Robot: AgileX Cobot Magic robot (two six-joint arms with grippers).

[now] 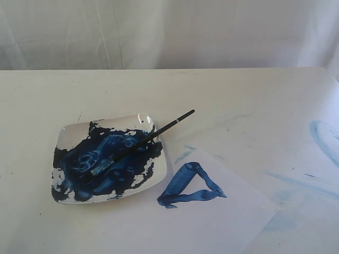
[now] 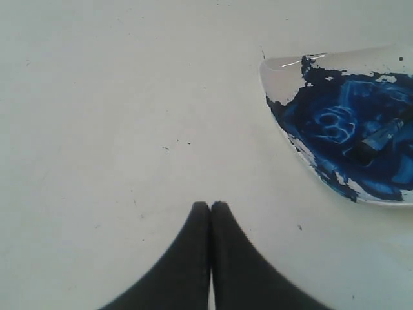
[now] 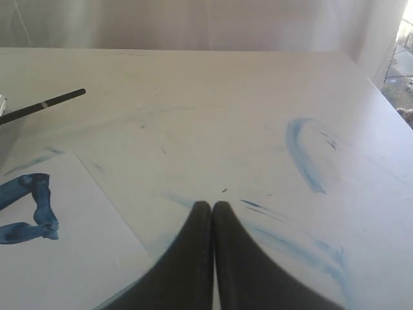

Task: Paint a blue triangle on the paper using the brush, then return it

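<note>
A dark-blue triangle (image 1: 190, 186) (image 3: 31, 210) is painted near the top corner of the white paper (image 1: 212, 227) (image 3: 71, 258). The black-handled brush (image 1: 143, 141) (image 3: 45, 103) lies across the square white dish (image 1: 69, 132) (image 2: 279, 68), bristles (image 2: 374, 139) in the blue paint and handle end sticking out over the rim. No gripper appears in the exterior view. My left gripper (image 2: 210, 205) is shut and empty over bare table beside the dish. My right gripper (image 3: 211, 205) is shut and empty over the table just past the paper's edge.
Faint pale-blue smears and an arc (image 1: 323, 138) (image 3: 303, 155) mark the cream table (image 1: 106, 90) to the right of the paper. A white curtain hangs behind the table's far edge (image 1: 169, 69).
</note>
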